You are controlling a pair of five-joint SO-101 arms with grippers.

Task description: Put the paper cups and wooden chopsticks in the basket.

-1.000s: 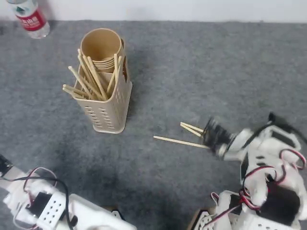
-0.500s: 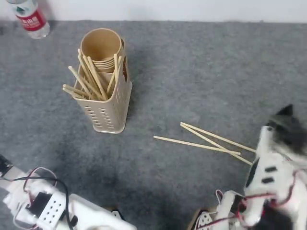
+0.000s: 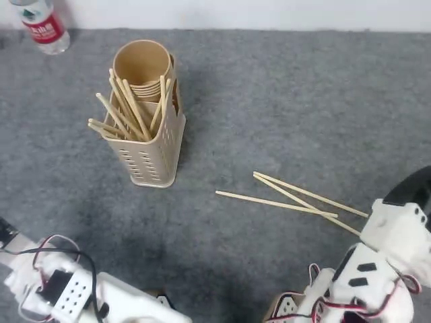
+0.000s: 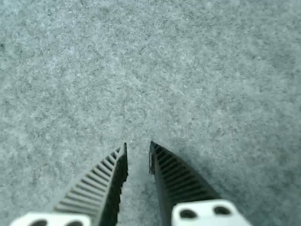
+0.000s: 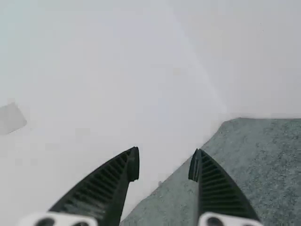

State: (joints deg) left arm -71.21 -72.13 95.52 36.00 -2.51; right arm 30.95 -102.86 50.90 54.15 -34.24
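A slotted beige basket (image 3: 153, 160) is seen upright in the upper left of the high view, on grey carpet (image 3: 283, 101). A nested stack of paper cups (image 3: 141, 62) is lodged in its upper part, and a bundle of wooden chopsticks (image 3: 132, 108) is leaned beside the stack, the ends fanned out over the rim towards the left. Three loose chopsticks (image 3: 276, 203) are left lying on the carpet right of centre, well apart from the basket. A bottle (image 3: 42, 25) is placed in the top left corner. The left gripper (image 4: 138, 153) is held over bare carpet, its jaws narrowly parted with nothing between them; the right gripper (image 5: 162, 169) is parted more widely, empty, and faced towards a white wall (image 5: 94, 70)
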